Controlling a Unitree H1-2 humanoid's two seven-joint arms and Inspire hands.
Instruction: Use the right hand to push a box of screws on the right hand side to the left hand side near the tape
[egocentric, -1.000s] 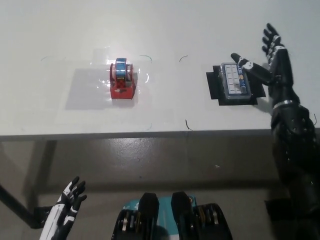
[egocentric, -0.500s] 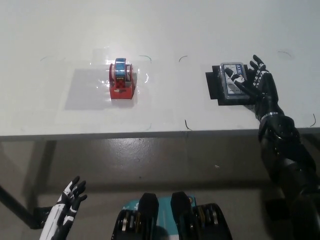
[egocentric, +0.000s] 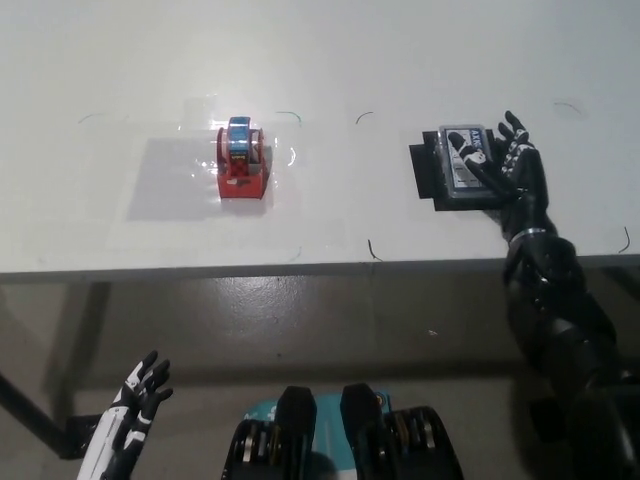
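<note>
The box of screws (egocentric: 457, 167), a flat clear case on a black base, lies on the right part of the white table (egocentric: 330, 60). My black right hand (egocentric: 507, 168) rests with spread fingers on the box's right half and holds nothing. The tape (egocentric: 242, 160), a red dispenser with a blue roll, stands far off at the left centre. My white left hand (egocentric: 133, 408) hangs below the table's front edge at the lower left, fingers apart.
A faint clear sheet (egocentric: 160, 180) lies under and around the tape. Thin curved pen marks (egocentric: 372, 248) dot the tabletop. The table's front edge (egocentric: 300, 268) runs across the middle of the view, with bare floor below.
My right hand came down from beyond the box's right side and settled onto its right half. The box has stayed in place. The tape stayed put.
</note>
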